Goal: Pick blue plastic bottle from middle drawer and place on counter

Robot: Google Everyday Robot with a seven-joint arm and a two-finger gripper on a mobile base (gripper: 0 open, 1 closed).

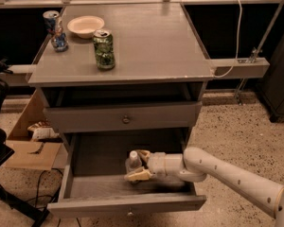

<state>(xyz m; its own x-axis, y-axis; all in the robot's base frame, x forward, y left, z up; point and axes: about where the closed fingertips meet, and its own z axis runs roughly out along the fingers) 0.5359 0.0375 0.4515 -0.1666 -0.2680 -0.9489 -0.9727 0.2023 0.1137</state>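
Observation:
The blue plastic bottle (132, 162), clear with a white cap, stands upright inside the open middle drawer (128, 203), the lowest one of the grey cabinet. My gripper (139, 165) reaches into the drawer from the right on a white arm. Its fingers are open and sit on either side of the bottle, one behind it and one in front, close to its body. The counter (146, 41) is the cabinet's flat grey top.
On the counter stand a green drink can (104, 49), a white bowl (85, 26) and a blue-and-silver can (55, 28) at the back left. A shut drawer with a round knob (126, 119) sits above. A cardboard box (31, 141) lies on the floor at left.

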